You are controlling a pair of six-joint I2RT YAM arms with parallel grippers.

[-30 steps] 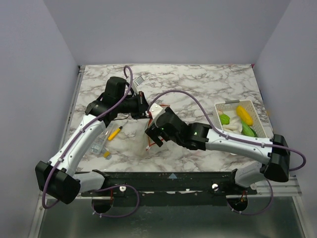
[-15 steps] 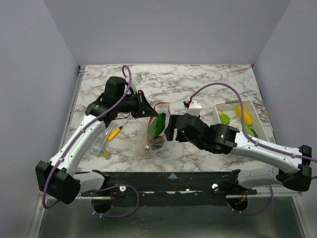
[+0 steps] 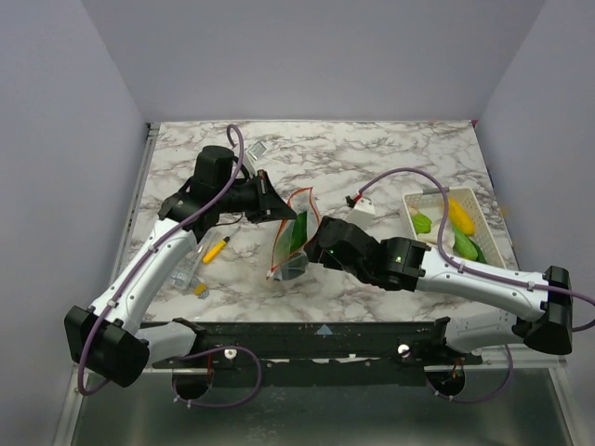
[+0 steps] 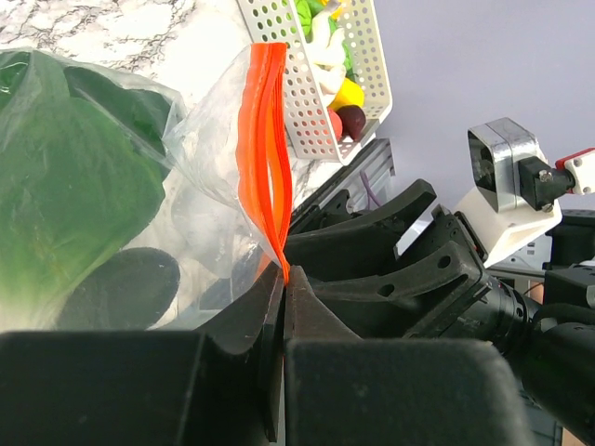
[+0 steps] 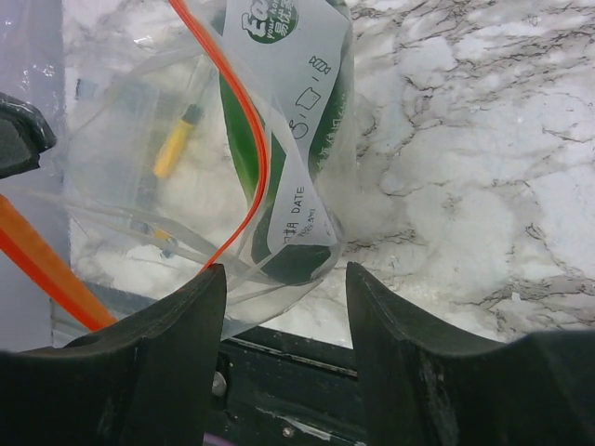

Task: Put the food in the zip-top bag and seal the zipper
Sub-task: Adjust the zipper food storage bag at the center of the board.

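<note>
- Top external: left gripper [image 3: 276,210] holds the clear floppy zip-top bag [image 3: 290,251] by a top corner near the middle of the marble bench [image 3: 390,167], between the two arms. Can't tell whether the bag's bottom rests on the bench.
- Left wrist: fingers [image 4: 242,346] pressed together, pinching the end of the thin red-orange zipper strip [image 4: 263,139]. Above the pinch the strip's two lips bow slightly apart.
- Left wrist shows a smooth green area on the bag. From the top it is only a green patch.
- Right wrist: right gripper [image 5: 284,279] has its fingers spread with nothing clamped. The bag's lower edge is just ahead of the gap; contact unclear.
- Right wrist only: white printed label [image 5: 297,111] on the bag, short yellow pen [image 5: 175,144] visible through the plastic.
- Top external: white slotted tray [image 3: 493,243] at bench right holds yellow, green and white toy pieces [image 3: 457,216], well apart from the bag.
</note>
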